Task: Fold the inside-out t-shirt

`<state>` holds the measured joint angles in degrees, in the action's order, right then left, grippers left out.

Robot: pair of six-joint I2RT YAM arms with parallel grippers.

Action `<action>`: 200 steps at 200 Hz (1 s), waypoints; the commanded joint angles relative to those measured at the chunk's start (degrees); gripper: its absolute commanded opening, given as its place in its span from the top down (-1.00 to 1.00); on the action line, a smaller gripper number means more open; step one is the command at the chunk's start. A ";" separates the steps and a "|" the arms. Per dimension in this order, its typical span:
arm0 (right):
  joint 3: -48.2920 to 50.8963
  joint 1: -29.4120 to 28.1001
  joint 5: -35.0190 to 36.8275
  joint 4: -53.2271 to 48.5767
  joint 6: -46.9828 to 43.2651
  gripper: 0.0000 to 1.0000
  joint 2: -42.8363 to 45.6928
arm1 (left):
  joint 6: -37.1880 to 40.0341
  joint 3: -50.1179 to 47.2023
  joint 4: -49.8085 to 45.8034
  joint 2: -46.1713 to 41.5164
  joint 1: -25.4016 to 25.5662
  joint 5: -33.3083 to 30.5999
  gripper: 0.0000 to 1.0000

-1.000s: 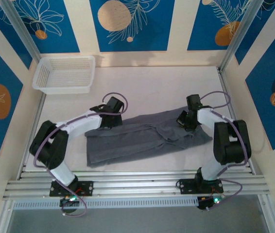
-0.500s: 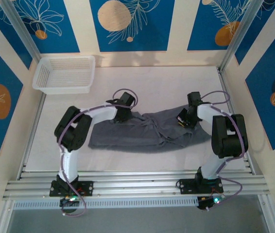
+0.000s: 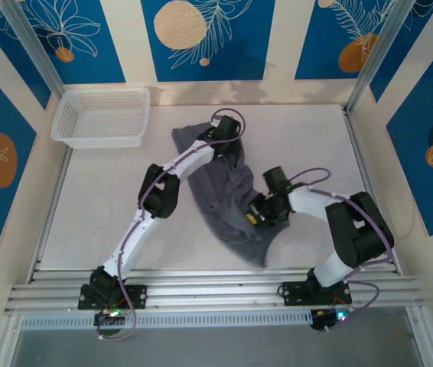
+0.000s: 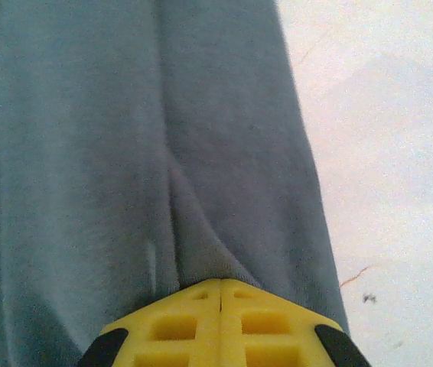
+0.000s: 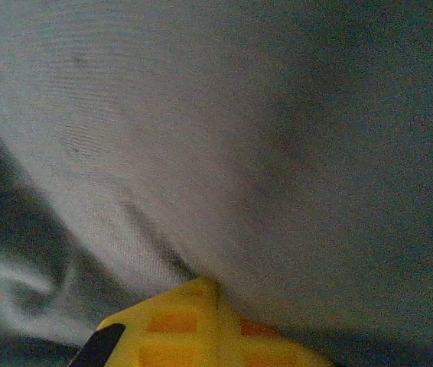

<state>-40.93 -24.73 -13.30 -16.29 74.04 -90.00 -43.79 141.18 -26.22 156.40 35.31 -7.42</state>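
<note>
Dark grey fabric, the inside-out t-shirt [image 3: 220,202], lies bunched in a long slanting strip on the pale desk [image 3: 308,138]. Its far end is just right of the white mesh basket [image 3: 102,92], and its other end trails well away from the basket toward the desk's near edge. The left gripper [image 3: 218,139] [image 4: 220,284] sits at the end nearest the basket, its yellow fingers pressed together with a pucker of cloth pinched between them. The right gripper [image 3: 256,214] [image 5: 201,294] is farther from the basket, partway down the strip, and is likewise closed on a fold of the shirt.
</note>
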 commanded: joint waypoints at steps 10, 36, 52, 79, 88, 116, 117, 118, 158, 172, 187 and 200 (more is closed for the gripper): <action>-1.31 -11.47 -4.37 12.13 15.59 0.87 -4.14 | -0.03 2.10 -4.13 3.30 -1.40 3.07 1.00; -11.03 -16.99 -2.56 9.80 12.02 0.87 -8.37 | 1.37 2.16 -2.97 1.23 -2.72 4.82 1.00; -13.50 -18.17 -0.67 8.97 9.74 0.85 -7.05 | 3.89 2.08 -3.76 -2.23 -3.78 5.02 1.00; -15.08 -20.03 9.86 2.09 -1.87 0.79 2.87 | 8.39 -2.50 -4.51 -13.23 -5.63 8.10 0.64; -14.16 -21.12 16.51 -0.55 -7.68 0.77 7.31 | 9.22 -7.89 -3.09 -18.92 -5.95 9.08 0.51; -7.36 -20.16 34.24 -8.22 -24.23 0.56 19.45 | 8.72 -35.51 8.20 -41.02 -6.11 11.61 0.18; -7.08 -19.91 34.41 -8.67 -24.53 0.51 19.74 | 8.63 -36.40 8.55 -41.76 -6.12 11.67 0.17; -6.85 -19.69 34.58 -9.02 -24.85 0.47 20.02 | 8.50 -37.64 8.90 -42.39 -6.17 11.70 0.16; 1.41 -2.84 14.25 -11.26 -31.78 0.29 21.36 | 5.40 -70.23 12.03 -68.30 -6.04 10.36 -0.03; 2.35 -1.07 10.30 -11.31 -32.99 0.15 18.93 | 6.11 -78.38 9.71 -75.24 -6.04 10.96 -0.03; 2.34 -1.02 8.48 -12.08 -33.83 0.11 15.13 | 8.71 -85.54 5.67 -81.94 -6.04 11.43 -0.05; 2.56 -1.10 7.30 -11.53 -33.56 0.11 12.12 | 9.61 -90.81 2.83 -86.89 -6.04 11.57 -0.07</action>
<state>-38.59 -25.69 1.02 -26.46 43.97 -74.56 -36.64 59.53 -15.35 74.59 29.10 2.66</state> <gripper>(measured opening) 0.446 0.529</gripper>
